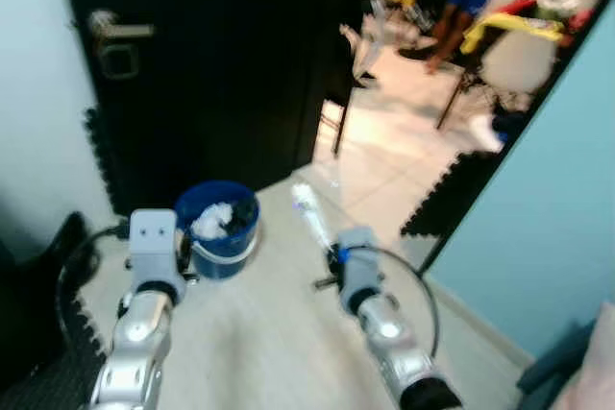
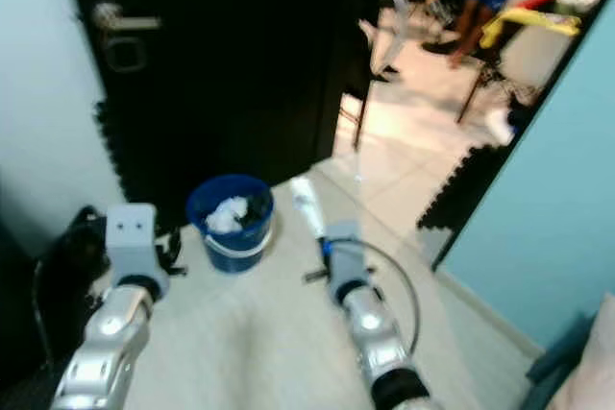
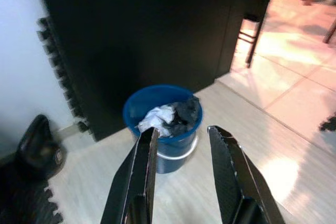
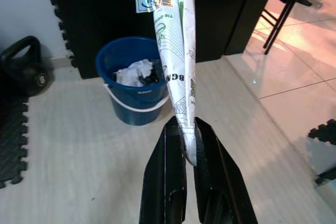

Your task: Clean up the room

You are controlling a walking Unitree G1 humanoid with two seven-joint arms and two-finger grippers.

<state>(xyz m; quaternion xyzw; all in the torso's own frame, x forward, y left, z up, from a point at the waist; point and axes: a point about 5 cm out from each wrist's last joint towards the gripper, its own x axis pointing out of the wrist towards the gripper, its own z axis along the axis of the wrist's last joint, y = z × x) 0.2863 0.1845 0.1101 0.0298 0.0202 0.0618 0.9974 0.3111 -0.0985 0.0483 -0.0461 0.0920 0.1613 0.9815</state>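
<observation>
Right gripper (image 4: 190, 129) pinches the lower end of a crumpled printed wrapper (image 4: 176, 40), which rises past its fingertips, above pale floor (image 4: 94, 171). Just beyond stands a blue bucket (image 4: 134, 85) holding rubbish, before the spread-fingered left gripper (image 3: 184, 135).

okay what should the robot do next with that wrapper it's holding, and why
Probably swing the right claw toward the blue bucket until the printed wrapper hangs over its opening. The claw is shut on the wrapper's lower end, the bucket stands on the floor just ahead by the black door with crumpled rubbish already in it, and the left claw is open and holds nothing.
</observation>
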